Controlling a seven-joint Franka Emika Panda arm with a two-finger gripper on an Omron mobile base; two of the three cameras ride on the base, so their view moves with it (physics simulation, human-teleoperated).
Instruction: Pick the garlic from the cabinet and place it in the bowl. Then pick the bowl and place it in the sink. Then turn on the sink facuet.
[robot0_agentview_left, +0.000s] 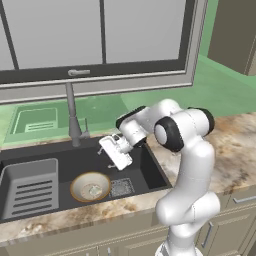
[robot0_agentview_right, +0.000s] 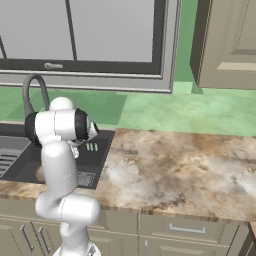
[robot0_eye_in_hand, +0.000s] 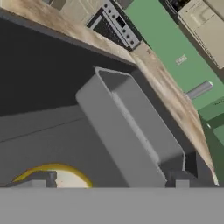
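Inside the sink the bowl is already set, fingers spread above it; the faucet lever is judged next.

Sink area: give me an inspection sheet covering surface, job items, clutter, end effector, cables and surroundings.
Surface: marbled tan counter around a dark sink.
Job items: bowl sits upright on the sink floor beside the square drain grate, with the small pale garlic inside; faucet stands behind the basin; cabinet on the wall to the right.
Clutter: grey ribbed rack in the left of the sink.
End effector: end effector open, empty, above the basin between bowl and faucet.
Cables: nothing seen.
Surroundings: window, green wall, drawer fronts below.
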